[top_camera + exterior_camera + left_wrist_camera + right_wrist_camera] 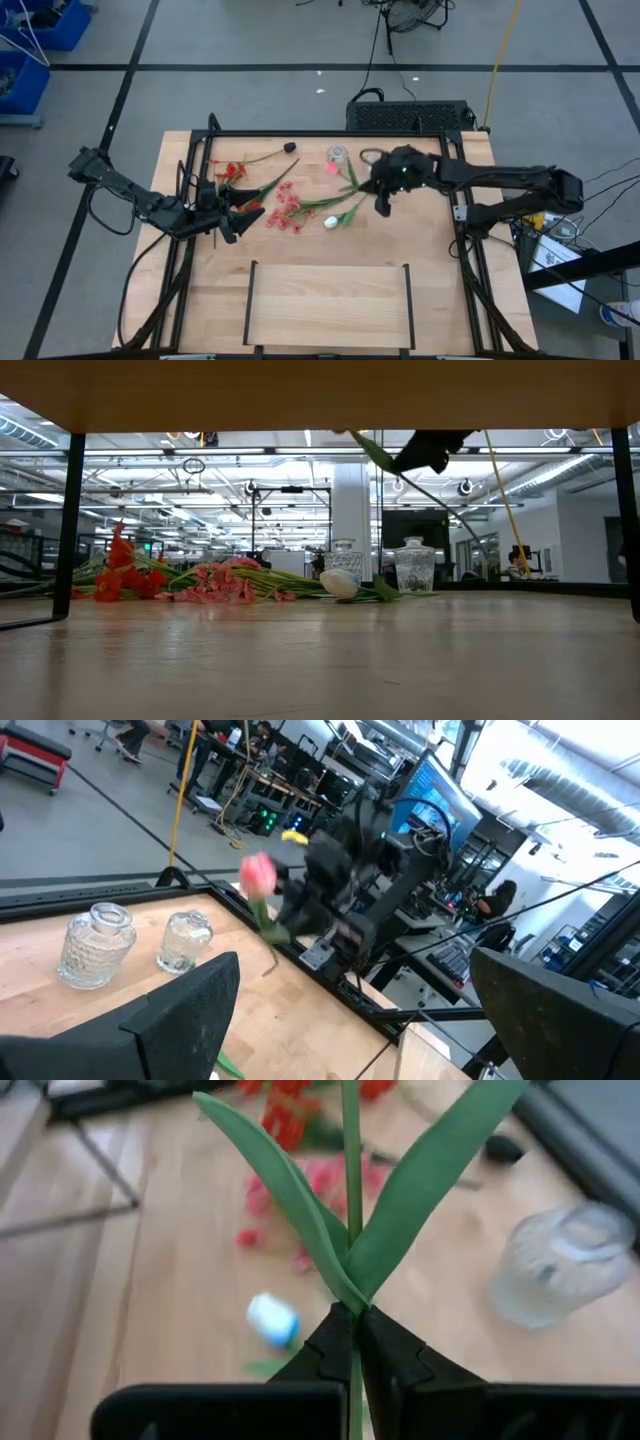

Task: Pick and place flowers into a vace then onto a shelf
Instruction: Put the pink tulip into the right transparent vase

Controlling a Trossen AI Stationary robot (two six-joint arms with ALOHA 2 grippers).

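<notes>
A pink-red tulip [259, 872] on a thin green stalk with two long leaves is held above the table [330, 300], near a glass vase [337, 155]. The right gripper [352, 1342] is clamped shut on its stalk. The remaining flowers [285, 208] lie on the tabletop. The left gripper [228, 212] is spread wide beside them, holding nothing.
</notes>
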